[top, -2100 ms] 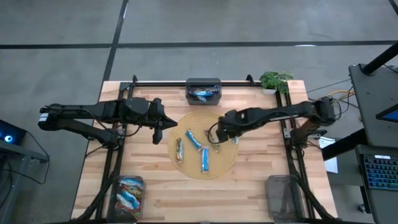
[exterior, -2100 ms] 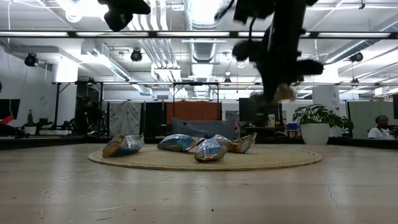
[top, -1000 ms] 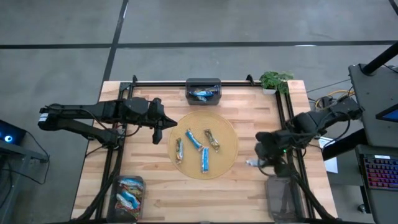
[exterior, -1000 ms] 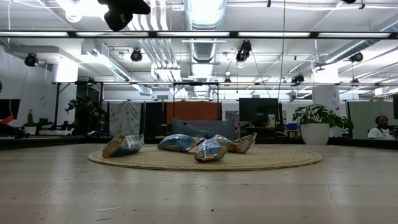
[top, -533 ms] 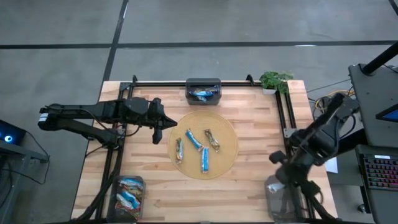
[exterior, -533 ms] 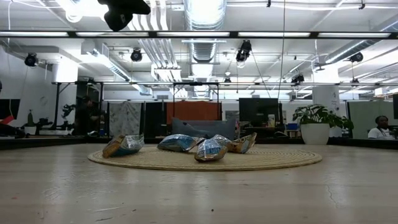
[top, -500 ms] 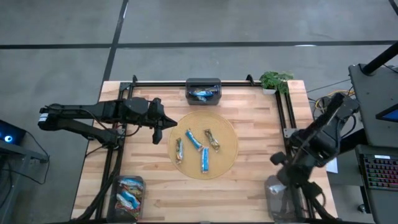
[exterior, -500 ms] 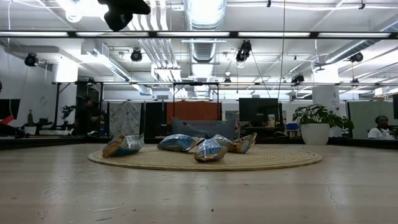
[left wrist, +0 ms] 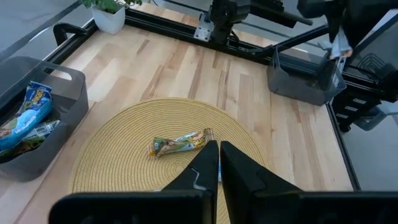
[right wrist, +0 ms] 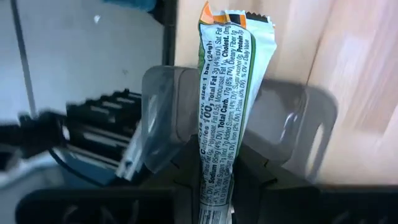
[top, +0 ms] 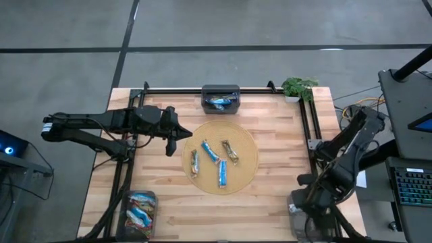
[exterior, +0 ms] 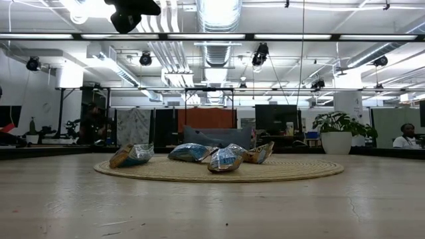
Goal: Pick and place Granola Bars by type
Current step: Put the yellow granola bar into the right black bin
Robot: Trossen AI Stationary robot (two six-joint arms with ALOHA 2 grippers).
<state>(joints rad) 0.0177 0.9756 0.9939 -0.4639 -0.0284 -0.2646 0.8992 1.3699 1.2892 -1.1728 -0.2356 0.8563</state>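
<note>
1. Wooden table (top: 270, 185) carries a round woven mat (top: 246, 177) at its centre, a staging spot so loose bars sit within both arms' reach.
2. Right gripper (top: 307, 202) hangs over the near-right bin (right wrist: 311, 124), fingers clamped on one white-backed bar (right wrist: 227, 93), apparently poised to drop it there.
3. Left gripper (left wrist: 214, 163) waits beside the mat, fingers pressed together, holding nothing.
4. Four bars (top: 210, 151) lie on the mat.
5. Three bins show: far bin (top: 221, 90) and near-left bin (top: 140, 196) already hold bars.

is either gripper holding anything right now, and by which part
The right gripper pinches a white and green foil-wrapped granola bar by one end, above the translucent grey bin. The left gripper holds nothing, fingers shut.
</note>
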